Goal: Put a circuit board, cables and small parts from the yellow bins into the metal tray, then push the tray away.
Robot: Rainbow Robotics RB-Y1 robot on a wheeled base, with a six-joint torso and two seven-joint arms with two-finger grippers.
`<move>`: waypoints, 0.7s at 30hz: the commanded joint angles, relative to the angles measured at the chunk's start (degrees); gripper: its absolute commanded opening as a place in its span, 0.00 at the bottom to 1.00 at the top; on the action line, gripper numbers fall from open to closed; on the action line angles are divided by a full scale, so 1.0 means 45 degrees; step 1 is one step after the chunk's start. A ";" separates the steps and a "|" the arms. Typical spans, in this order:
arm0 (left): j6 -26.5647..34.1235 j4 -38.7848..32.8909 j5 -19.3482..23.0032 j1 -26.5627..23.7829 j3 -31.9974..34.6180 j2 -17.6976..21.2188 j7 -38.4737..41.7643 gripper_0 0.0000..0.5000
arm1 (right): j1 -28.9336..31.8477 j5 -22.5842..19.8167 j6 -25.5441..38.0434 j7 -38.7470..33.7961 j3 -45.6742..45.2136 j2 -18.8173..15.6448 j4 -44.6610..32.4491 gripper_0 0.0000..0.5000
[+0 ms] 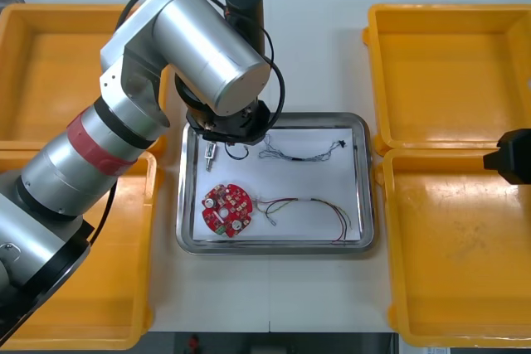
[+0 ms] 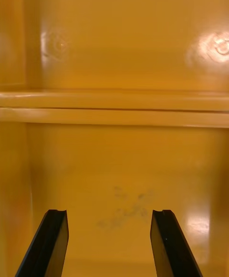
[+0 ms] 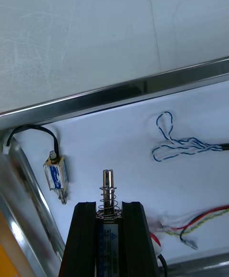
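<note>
My left gripper [image 3: 108, 206] is shut on a small metal part [image 3: 108, 184] with a spring and a pin, held just above the white floor of the metal tray [image 1: 365, 180]. In the front view this gripper [image 1: 235, 137] hangs over the tray's far left corner. A second small metal part [image 3: 56, 175] with a black lead lies beside it [image 1: 211, 155]. The tray also holds a round red circuit board [image 1: 227, 209], a blue and white cable [image 1: 299, 152] and a red and yellow cable [image 1: 314, 209]. My right gripper [image 2: 109, 246] is open over a bare yellow bin [image 2: 124, 172].
Two yellow bins [image 1: 50, 80] stand at the left, partly under my left arm, and two more [image 1: 452, 64] at the right. My right arm [image 1: 514, 159] is moving at the right edge above the join of the right bins. Bare table lies beyond the tray's far rim [image 3: 119, 93].
</note>
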 commanded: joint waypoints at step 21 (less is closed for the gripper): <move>-0.2245 0.1994 -0.0184 0.0021 -0.1324 -0.0267 -0.0573 0.99 | 0.1847 0.0068 0.0034 -0.0114 -0.0915 -0.0766 -0.0405 1.00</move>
